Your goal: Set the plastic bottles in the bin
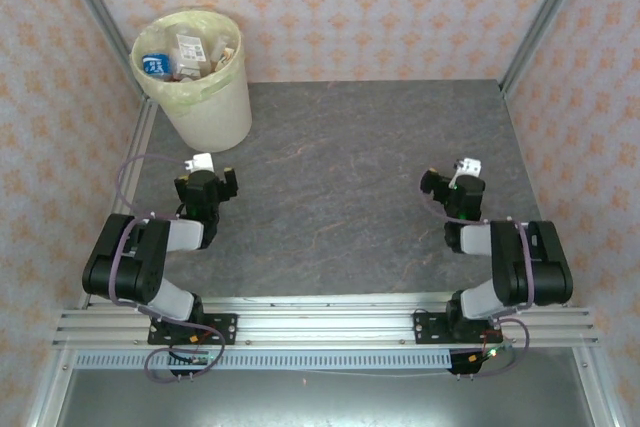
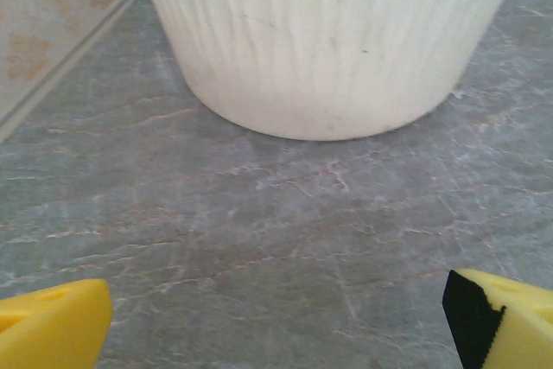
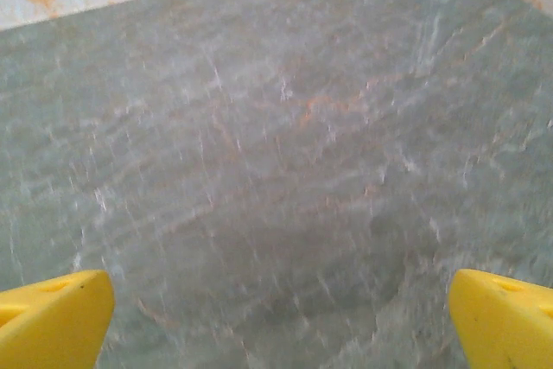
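We note the bin (image 1: 212, 112) at the far left corner of the table (image 1: 340, 197), upright, close to the patterned walls (image 1: 400, 7). Its pale yellow liner bag (image 1: 175, 97) is folded out over the rim. Inside we see the plastic bottles (image 1: 190, 55) piled together, reaching up near the rim. One blue label (image 1: 153, 64) stands out on the left side, with white and pale labels beside it. We cannot count the bottles from above.

The left gripper (image 1: 207, 179) sits just on the near side of the bin, pointing towards it. In the left wrist view the bin's ribbed cream wall (image 2: 328, 41) stands right ahead on the grey marbled tabletop (image 2: 259, 239). The left gripper (image 2: 276, 321) has its yellow fingers (image 2: 52, 326) spread to the two bottom corners of that view: wide open, holding nothing.

The right gripper (image 1: 455, 182) is at the right side of the table, well apart from the bin. In the right wrist view the right gripper (image 3: 276, 317) has its yellow fingertips (image 3: 52, 321) spread just as far apart, with bare table (image 3: 276, 144) between them. It too grips nothing.

Both arms are folded back near their bases on the aluminium rail (image 1: 320, 322) at the near edge.
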